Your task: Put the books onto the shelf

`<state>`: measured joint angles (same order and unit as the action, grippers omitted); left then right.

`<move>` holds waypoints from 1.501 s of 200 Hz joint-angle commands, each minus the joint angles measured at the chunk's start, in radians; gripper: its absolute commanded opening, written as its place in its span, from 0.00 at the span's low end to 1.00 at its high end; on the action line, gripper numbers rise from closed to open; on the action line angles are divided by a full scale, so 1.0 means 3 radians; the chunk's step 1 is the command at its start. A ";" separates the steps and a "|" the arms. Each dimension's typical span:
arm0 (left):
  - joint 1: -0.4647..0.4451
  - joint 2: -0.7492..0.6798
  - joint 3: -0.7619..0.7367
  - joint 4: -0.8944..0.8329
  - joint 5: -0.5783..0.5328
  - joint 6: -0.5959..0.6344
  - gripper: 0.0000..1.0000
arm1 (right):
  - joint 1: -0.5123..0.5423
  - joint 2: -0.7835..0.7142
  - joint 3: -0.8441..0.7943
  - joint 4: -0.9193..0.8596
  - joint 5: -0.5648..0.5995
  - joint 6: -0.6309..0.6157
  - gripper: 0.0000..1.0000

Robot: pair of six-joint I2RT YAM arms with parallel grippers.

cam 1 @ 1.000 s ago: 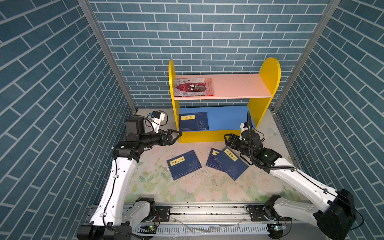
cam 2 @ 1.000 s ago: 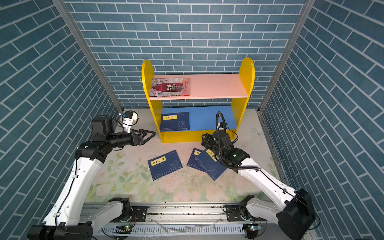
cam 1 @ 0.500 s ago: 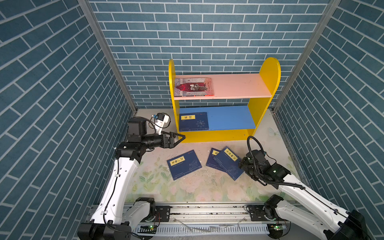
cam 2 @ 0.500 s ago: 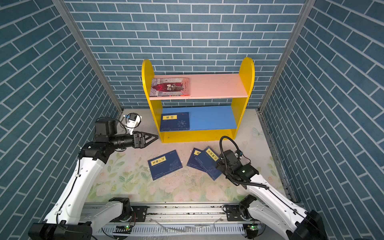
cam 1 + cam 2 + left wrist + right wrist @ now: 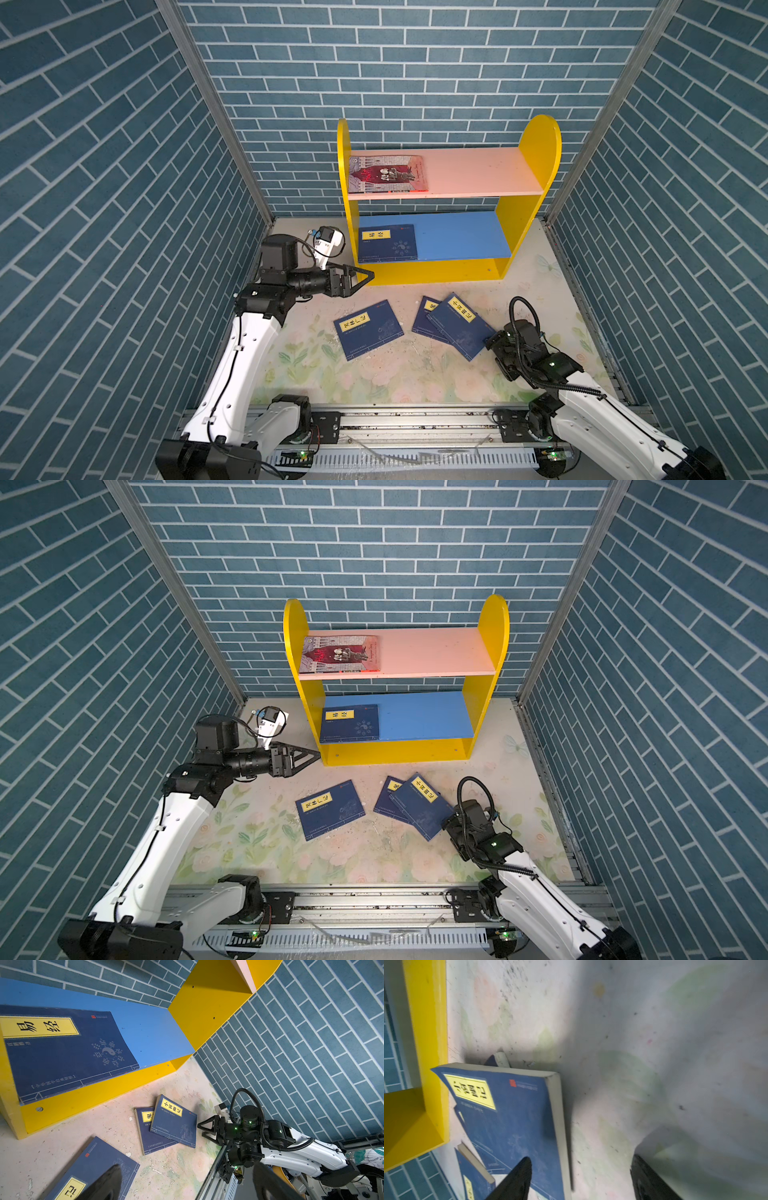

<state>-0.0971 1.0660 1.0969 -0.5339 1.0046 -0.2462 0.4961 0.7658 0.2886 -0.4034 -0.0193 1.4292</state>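
Your right gripper (image 5: 580, 1159), jaws spread, straddles the edge of the top navy book (image 5: 457, 328) on the mat (image 5: 415, 374) before the shelf (image 5: 536, 166); your left gripper (image 5: 365, 276) hangs wide open. Close carelessly and the book underneath (image 5: 424, 318) may drag along.

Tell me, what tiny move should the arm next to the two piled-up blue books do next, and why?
Probably ease the right end effector forward so its open jaws straddle the edge of the top navy book. That book lies on the mat, overlapping a second navy book, and the end effector sits just beside its corner, empty.
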 commanded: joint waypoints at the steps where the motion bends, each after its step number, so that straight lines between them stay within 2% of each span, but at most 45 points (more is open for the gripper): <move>1: -0.0019 0.0016 -0.0046 0.0107 0.0013 0.0005 1.00 | -0.0082 0.0192 -0.0039 0.0316 -0.0212 0.0017 0.76; 92: -0.0024 0.0053 -0.0082 0.0216 -0.0056 -0.0087 1.00 | -0.0384 0.0434 -0.0357 0.0793 -0.0386 -0.0066 0.74; 124: -0.0137 0.0075 -0.0189 0.0337 -0.0061 -0.0075 1.00 | -0.0444 0.0548 -0.0445 0.0973 -0.0418 -0.0171 0.71; 155: -0.0560 0.0169 -0.0281 0.0328 -0.0162 0.0094 1.00 | -0.0479 0.0545 -0.0562 0.1153 -0.0400 -0.0191 0.68; 183: -0.0961 0.0359 -0.0328 0.0409 -0.0169 0.0248 1.00 | -0.0494 0.0449 -0.0582 0.1140 -0.0347 -0.0384 0.65; 235: -0.1509 0.0927 -0.0262 0.0484 -0.0349 0.0649 1.00 | -0.0503 0.0197 -0.0689 0.1095 -0.0311 -0.0484 0.61; 283: -0.1977 0.1551 -0.0110 0.0925 -0.0762 0.0706 1.00 | -0.0509 0.0213 -0.0757 0.1352 -0.0431 -0.0590 0.60; 300: -0.2074 0.1723 -0.0105 0.1098 -0.1027 0.0617 1.00 | -0.0509 0.0253 -0.0795 0.1432 -0.0474 -0.0591 0.60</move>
<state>-0.6807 1.5291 1.0363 -0.3077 0.8120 -0.0643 0.3489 0.8093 0.1013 0.1051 -0.1539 1.2900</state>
